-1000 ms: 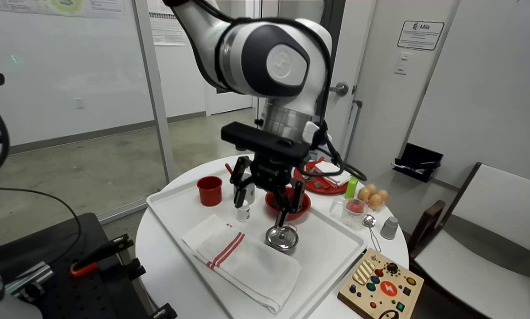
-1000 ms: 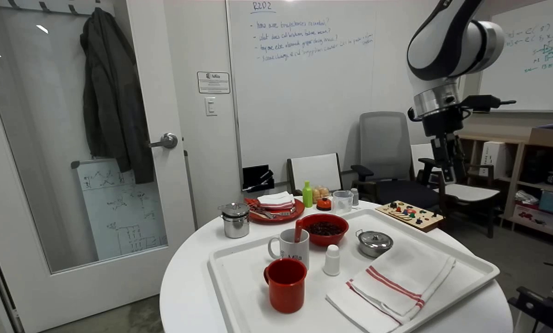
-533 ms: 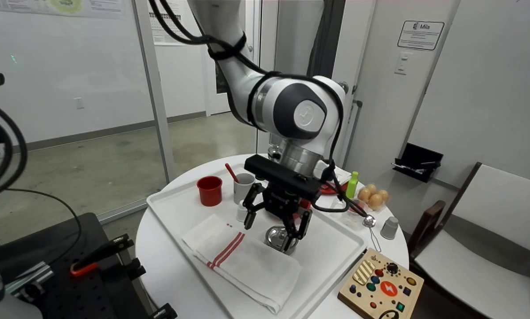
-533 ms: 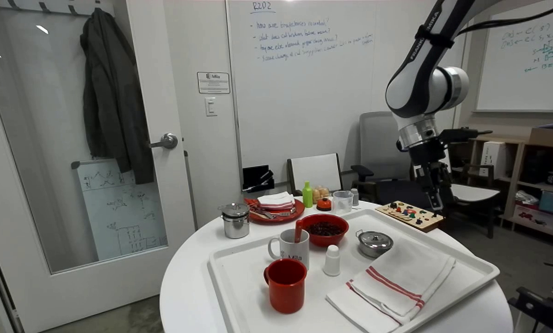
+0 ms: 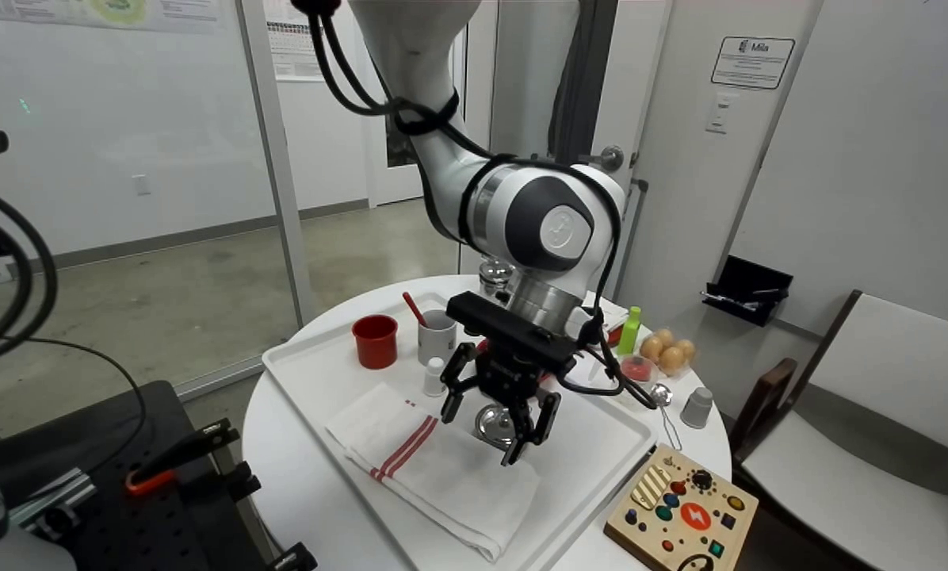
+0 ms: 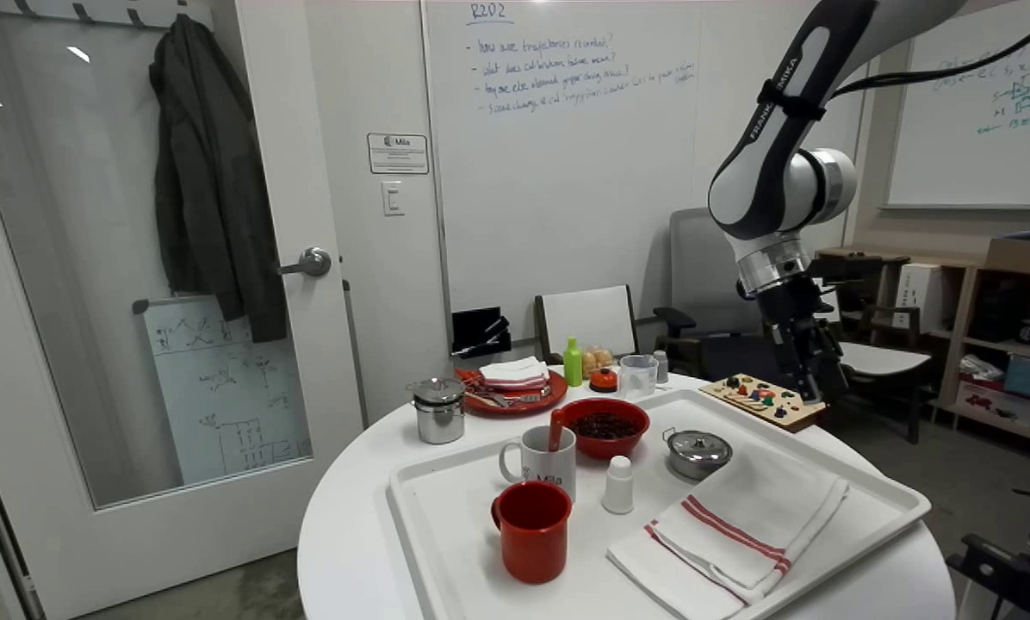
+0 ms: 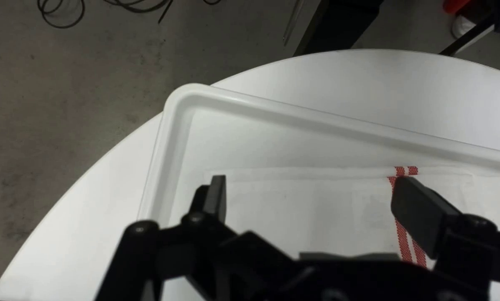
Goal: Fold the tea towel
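Note:
The tea towel is white with narrow red stripes and lies folded over itself on the white tray. Its layers are slightly offset along one edge, and a lower layer sticks out at one end in an exterior view. My gripper is open and empty, pointing down above the towel and apart from it, as an exterior view shows. In the wrist view the fingers of the gripper stand wide apart over the towel, one near its end, one over the red stripes.
A lidded steel pot stands beside the towel, partly hidden behind the gripper in an exterior view. A white shaker, red mug, white mug and red bowl share the tray. A button board lies beside it.
The arm has come down and toward the towel, with the gripper now lower over it. The gripper stays open. The towel and other things have not moved.

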You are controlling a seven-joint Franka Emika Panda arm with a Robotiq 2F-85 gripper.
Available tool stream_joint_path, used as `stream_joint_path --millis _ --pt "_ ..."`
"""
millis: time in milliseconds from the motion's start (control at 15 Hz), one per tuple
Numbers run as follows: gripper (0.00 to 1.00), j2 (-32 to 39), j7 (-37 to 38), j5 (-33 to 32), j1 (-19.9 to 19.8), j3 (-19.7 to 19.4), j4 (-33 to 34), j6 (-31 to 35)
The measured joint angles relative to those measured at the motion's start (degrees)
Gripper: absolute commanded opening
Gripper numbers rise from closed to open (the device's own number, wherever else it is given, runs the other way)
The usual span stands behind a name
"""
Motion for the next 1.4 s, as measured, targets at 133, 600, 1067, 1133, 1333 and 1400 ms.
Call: stream_joint_path --millis 133,600,1067,1133,1333,1400 --pt "1.00 0.1 0.7 -0.2 0.0 0.0 -0.1 1.0" --pt "1.00 6.5 3.6 -1.3 -0.1 -0.8 2.2 10.1" --pt "1.00 17.6 4.4 -1.3 -2.2 -1.2 11.5 9.5" --pt "1.00 18.8 4.4 -1.3 -2.5 -1.2 12.9 9.2" --pt "1.00 21.9 4.4 -1.2 -3.2 -1.2 16.9 7.3" --pt "1.00 22.6 4.4 -1.2 -3.3 -1.2 18.0 6.6"
